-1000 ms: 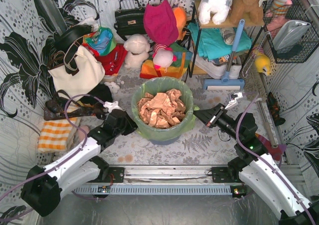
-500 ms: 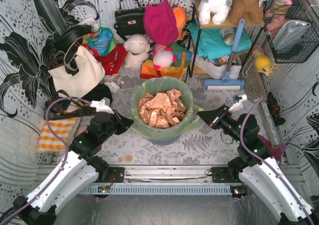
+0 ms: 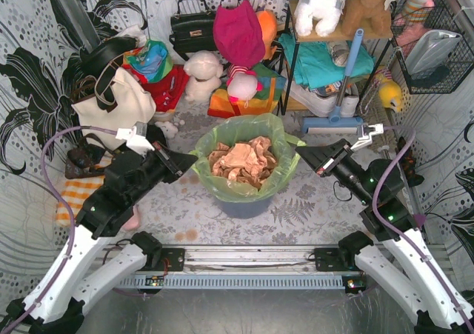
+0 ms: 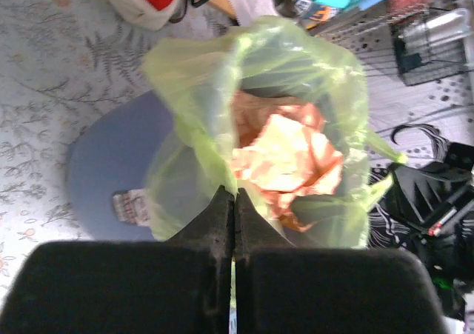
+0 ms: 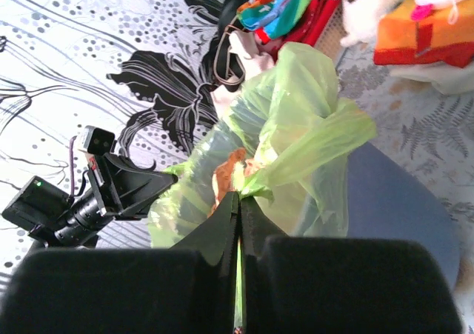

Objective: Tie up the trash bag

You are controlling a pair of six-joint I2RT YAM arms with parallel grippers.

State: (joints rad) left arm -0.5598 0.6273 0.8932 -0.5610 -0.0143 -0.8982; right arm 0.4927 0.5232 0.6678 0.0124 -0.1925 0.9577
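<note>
The lime-green trash bag (image 3: 244, 135) with crumpled tan-orange paper (image 3: 241, 164) stands in a blue-grey round bin (image 3: 244, 205) at the table's middle. Its rim is pulled up off the bin. My left gripper (image 3: 189, 167) is shut on the bag's left edge; in the left wrist view the bag (image 4: 296, 67) rises from my closed gripper (image 4: 235, 195). My right gripper (image 3: 299, 153) is shut on the bag's right edge; in the right wrist view the bag (image 5: 296, 119) stretches from my closed gripper (image 5: 239, 198).
Behind the bin lie a white tote (image 3: 111, 108), a black handbag (image 3: 191, 27), plush toys (image 3: 204, 75) and a shelf rack (image 3: 326, 60) with a blue-handled mop (image 3: 342, 89). An orange checked cloth (image 3: 74, 197) lies at left.
Both grippers rose and moved outward and back, lifting the bag's rim off the bin. The bag's mouth now stands higher.
</note>
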